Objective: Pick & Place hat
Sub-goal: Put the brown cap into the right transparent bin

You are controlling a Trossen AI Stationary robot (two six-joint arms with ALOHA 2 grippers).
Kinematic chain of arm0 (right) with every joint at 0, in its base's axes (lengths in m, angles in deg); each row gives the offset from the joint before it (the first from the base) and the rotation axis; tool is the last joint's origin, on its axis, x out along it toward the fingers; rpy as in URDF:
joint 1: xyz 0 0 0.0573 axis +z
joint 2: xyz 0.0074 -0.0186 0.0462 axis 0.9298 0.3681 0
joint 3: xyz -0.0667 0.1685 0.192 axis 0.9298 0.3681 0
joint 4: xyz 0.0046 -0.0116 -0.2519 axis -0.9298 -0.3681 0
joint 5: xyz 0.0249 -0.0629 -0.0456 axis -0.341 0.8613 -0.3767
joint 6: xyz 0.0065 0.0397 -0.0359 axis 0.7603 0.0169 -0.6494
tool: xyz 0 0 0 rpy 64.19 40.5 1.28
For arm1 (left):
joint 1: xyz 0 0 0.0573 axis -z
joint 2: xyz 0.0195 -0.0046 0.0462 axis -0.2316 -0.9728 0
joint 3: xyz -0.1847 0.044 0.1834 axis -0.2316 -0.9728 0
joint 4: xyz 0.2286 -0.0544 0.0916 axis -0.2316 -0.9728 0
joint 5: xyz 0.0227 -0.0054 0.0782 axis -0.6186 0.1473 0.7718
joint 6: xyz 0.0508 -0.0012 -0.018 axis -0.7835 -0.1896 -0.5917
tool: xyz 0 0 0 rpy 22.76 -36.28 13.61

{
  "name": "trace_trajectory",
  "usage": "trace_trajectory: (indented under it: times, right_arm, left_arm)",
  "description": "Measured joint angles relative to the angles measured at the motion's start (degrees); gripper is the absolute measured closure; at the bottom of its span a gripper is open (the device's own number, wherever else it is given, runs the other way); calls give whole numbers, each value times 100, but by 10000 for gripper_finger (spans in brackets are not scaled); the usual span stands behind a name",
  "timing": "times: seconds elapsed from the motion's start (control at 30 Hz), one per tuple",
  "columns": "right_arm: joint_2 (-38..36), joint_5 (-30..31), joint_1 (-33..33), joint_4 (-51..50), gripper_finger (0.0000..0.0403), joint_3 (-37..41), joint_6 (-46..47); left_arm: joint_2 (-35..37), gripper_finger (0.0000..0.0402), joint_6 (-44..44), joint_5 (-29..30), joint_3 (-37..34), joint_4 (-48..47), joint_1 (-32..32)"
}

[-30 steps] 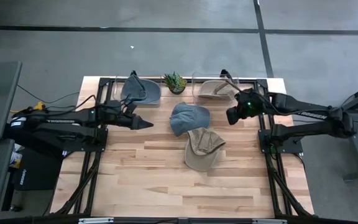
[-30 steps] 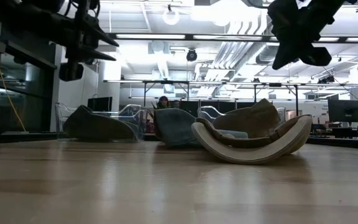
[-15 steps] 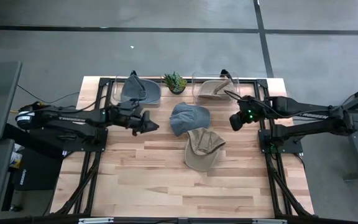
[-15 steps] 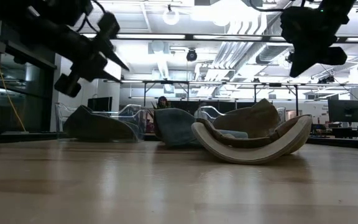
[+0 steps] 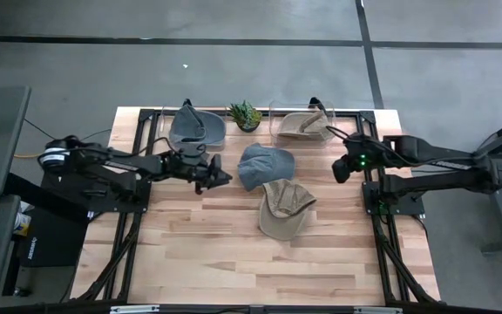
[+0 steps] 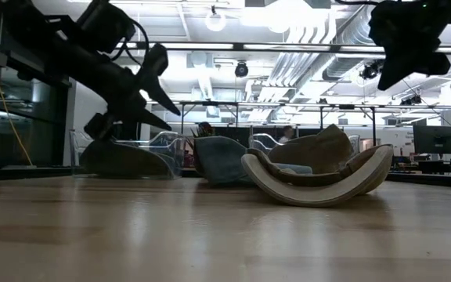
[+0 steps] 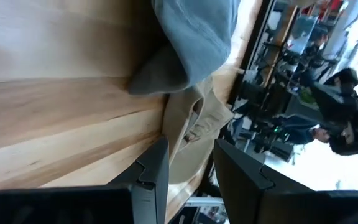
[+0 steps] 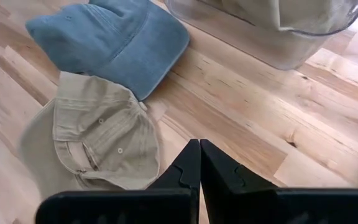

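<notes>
A blue hat (image 5: 264, 166) lies at mid-table with its crown up. A khaki hat (image 5: 284, 208) lies upside down just nearer, its edge against the blue one. My left gripper (image 5: 225, 177) hangs open a little left of the blue hat (image 7: 197, 37), pointing at it, with nothing between its fingers (image 7: 190, 149). My right gripper (image 5: 338, 172) is shut and empty above the table, right of both hats (image 8: 199, 149).
Two clear bins stand along the far edge. The left bin (image 5: 194, 129) holds a grey-blue hat and the right bin (image 5: 303, 125) a beige one. A small potted plant (image 5: 246, 114) stands between them. Bare wood (image 5: 199, 253) lies toward the near edge.
My left gripper has gone down and toward the table's right, nearing the blue hat, and has rolled about its own axis. My right gripper has drawn back toward the table's right edge, away from the hats. The hats have not moved.
</notes>
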Motion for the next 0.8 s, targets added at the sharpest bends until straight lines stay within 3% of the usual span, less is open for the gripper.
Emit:
trace_trajectory:
  times: [0.33, 0.5, 0.8]
  right_arm:
    - [-55, -25, 0, -17, 403, -2, -155]
    - [-55, -126, 0, -5, 403, 19, 258]
    - [-406, -1037, 0, 1290, 403, 1254, 847]
  left_arm:
    - [-176, 271, 48, 481, 0, -7, 0]
    - [-176, 256, 48, 543, 0, -10, -2]
    - [-176, 254, 38, 564, 0, -16, -1]
